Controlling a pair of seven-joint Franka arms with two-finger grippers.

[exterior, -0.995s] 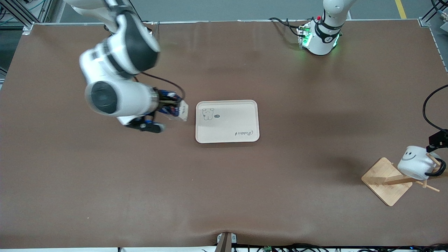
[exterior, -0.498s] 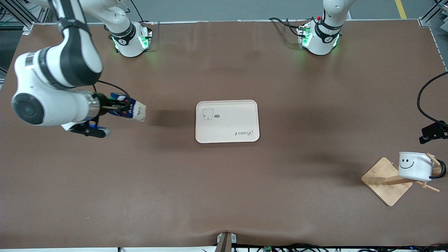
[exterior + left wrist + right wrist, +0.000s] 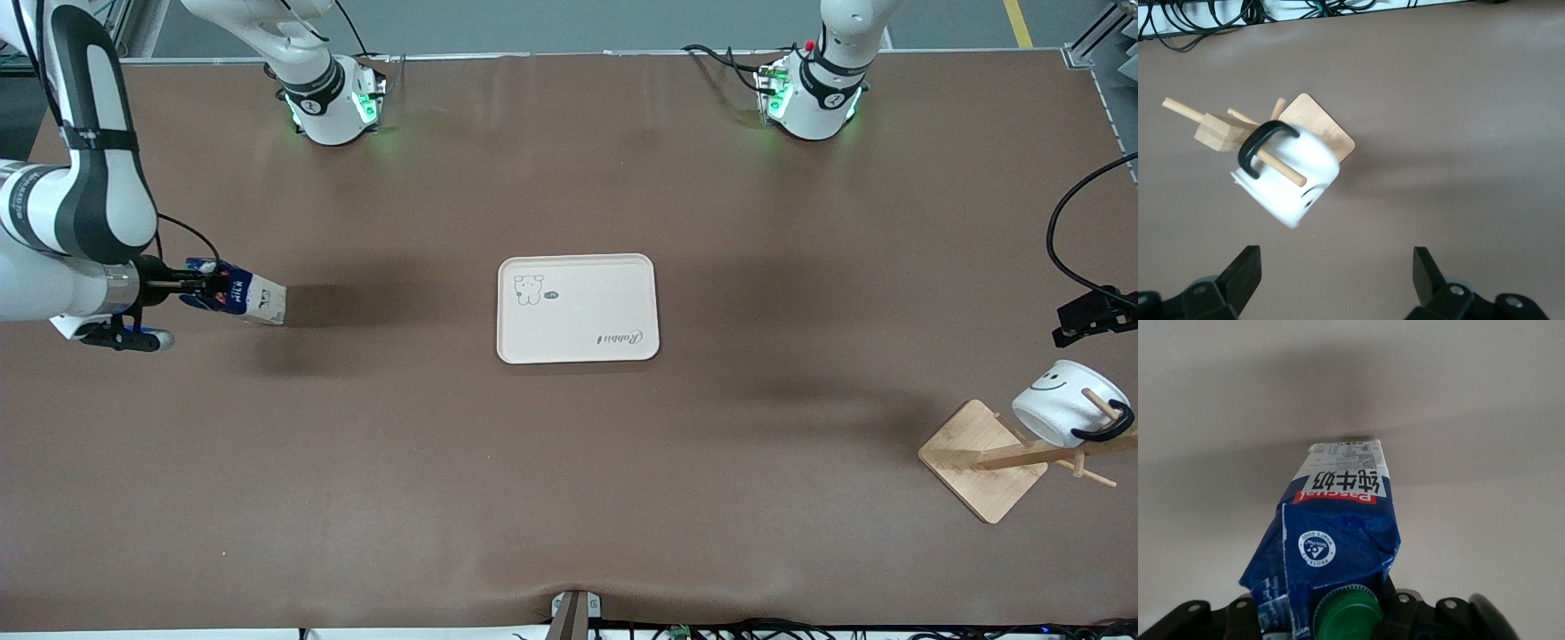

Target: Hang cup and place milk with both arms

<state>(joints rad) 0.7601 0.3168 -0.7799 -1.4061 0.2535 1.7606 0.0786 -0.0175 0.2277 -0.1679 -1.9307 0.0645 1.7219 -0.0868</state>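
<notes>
I've got the right end effector (image 3: 203, 289) at the far left of the front frame, pinching the milk (image 3: 238, 299) by its capped end. The carton hangs somewhat tilted in the air over bare desk (image 3: 569, 498), pale bottom pointing mostly down. In the right wrist view the green cap (image 3: 1347, 613) sits right at the jaws and the blue panel looks creased there, so I judge the grip firm but on soft card.

At the lower right of the front frame the cup (image 3: 1063, 412) hangs by its black handle (image 3: 1103, 429) on a peg of the wooden rack (image 3: 987, 459), tipped, smiley face up. The left end effector (image 3: 1335, 280) is spread wide and holding nothing, over the desk just beside the rack. That half looks done to me; the left arm waits.

So the step I'm on is the milk, and I take the bare desk at the left as the likely spot for it. To do it well I'd keep it over the desk at the left, turn the wrist until the pale bottom faces straight down, then lower slowly. I'd let go only once the base sits flat on the desk. A tilted release could topple it. I wouldn't squeeze harder either, that crease could give.
</notes>
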